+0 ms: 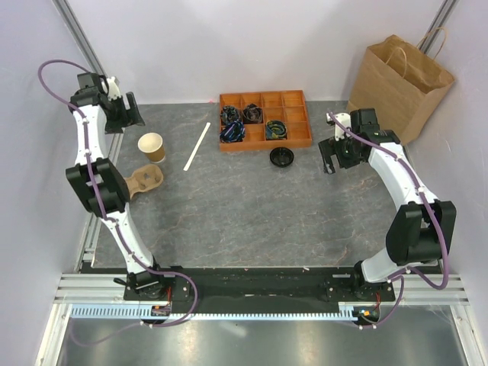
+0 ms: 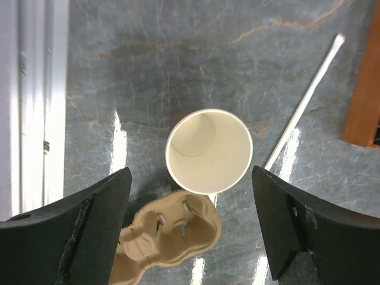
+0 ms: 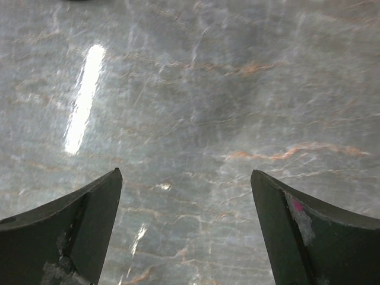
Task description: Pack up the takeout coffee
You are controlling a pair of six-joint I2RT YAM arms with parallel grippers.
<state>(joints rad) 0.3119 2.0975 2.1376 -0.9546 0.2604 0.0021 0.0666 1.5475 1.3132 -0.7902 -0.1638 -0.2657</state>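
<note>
Cup carrier (image 1: 145,181) sits just on the near side of the cup (image 1: 152,146), almost touching it in the left wrist view. Cup stands upright on the table (image 1: 252,213), long axis vertical, mouth up.

Left gripper (image 2: 191,172) hangs above the cup and looks almost straight down its mouth. Fingers are spread wide and the rim falls between them with room on the left but almost none on the right. Top view puts that gripper just beyond and left of the cup, so the left arm is clearly nearer. Right gripper (image 1: 332,156) is well to the right of the cup, fingers also spread, only table under it.

Cup is brown paper outside, pale inside, looks empty, no lid on. Black lid (image 1: 282,157) lies flat well right of the cup, closer to the right gripper. White stick (image 1: 197,146) lies just right of the cup, angled away. Orange tray (image 1: 264,120) is beyond and right of the cup. Paper bag (image 1: 400,88) stands farthest right, at the back.

My read: next move is a straight drop, then close across the cup wall.
</note>
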